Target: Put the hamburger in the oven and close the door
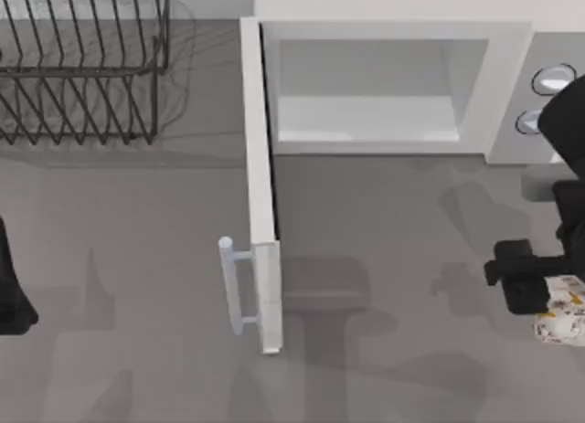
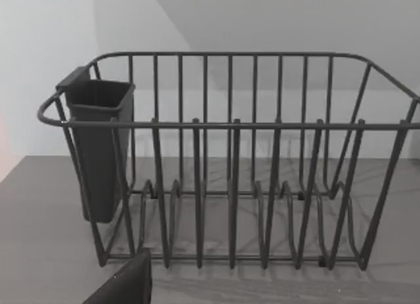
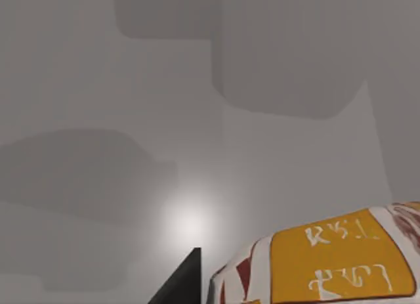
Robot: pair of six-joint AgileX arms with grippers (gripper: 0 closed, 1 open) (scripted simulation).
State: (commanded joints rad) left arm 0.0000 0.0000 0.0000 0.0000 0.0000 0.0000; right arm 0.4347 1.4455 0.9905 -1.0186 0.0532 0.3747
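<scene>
Presently right gripper [image 1: 548, 300] is hovering at the hamburger [image 1: 559, 315] near the table's right edge, finger opening impossible to judge, while the oven [image 1: 384, 85] is standing ready, door [image 1: 260, 195] swung wide.

A grey worktop [image 1: 393, 213] lay under soft light — a black wire dish rack [image 1: 82, 67] stood at its far left, against a pale wall [image 2: 39, 67]

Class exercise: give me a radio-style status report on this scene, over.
Right gripper at the hamburger, table's right edge. Left arm parked at the left edge. Oven empty, door wide open. Dish rack well clear.
</scene>
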